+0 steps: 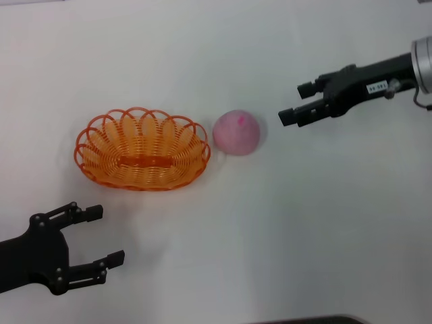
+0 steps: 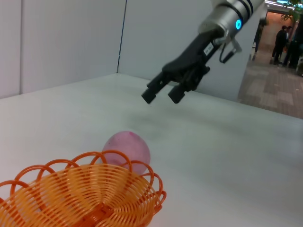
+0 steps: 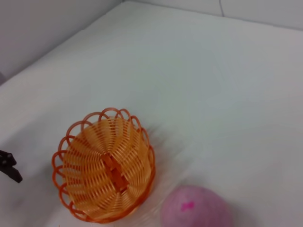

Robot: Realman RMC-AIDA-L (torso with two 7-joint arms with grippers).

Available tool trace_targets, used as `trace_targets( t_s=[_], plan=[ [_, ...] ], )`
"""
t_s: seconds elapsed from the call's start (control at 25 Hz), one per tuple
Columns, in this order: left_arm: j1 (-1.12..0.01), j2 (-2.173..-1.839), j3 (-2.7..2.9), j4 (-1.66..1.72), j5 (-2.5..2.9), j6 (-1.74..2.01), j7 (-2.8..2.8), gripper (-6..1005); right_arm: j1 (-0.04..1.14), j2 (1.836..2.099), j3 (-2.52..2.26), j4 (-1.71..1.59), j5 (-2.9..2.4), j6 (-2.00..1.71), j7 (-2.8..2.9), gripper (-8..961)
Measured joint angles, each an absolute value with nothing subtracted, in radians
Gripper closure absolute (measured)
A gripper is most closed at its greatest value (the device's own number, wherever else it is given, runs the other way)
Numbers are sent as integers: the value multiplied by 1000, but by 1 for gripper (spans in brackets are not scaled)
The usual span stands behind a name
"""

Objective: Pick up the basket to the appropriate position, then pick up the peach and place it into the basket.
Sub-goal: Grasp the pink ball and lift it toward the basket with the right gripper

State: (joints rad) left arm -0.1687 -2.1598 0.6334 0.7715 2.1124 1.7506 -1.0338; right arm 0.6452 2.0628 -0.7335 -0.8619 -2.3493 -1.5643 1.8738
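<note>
The orange wire basket (image 1: 142, 150) sits empty on the white table, left of centre. It also shows in the left wrist view (image 2: 80, 198) and the right wrist view (image 3: 105, 165). The pale-pink peach (image 1: 237, 132) rests on the table just right of the basket, close to its rim; it shows in the left wrist view (image 2: 127, 149) and the right wrist view (image 3: 195, 208). My right gripper (image 1: 295, 102) is open and empty, hovering to the right of the peach; it shows in the left wrist view (image 2: 162, 94). My left gripper (image 1: 102, 236) is open and empty, near the front left, before the basket.
The white table (image 1: 270, 229) spreads all around the basket and peach. A wall stands behind the table in the left wrist view (image 2: 71, 38). People stand far off in a corridor (image 2: 284, 42).
</note>
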Motion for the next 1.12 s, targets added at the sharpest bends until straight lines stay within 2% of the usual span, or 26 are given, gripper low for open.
trace_targets(
  t_s=[0.44, 1.12],
  plan=[
    [-160, -2161, 634, 774, 2112, 1755, -1034, 148, 766, 2092, -803, -896, -2508, -1553, 1942, 91],
    [-155, -2161, 634, 779, 2111, 1760, -1034, 149, 813, 2108, -1065, -858, -2479, -1436, 2022, 95]
  ],
)
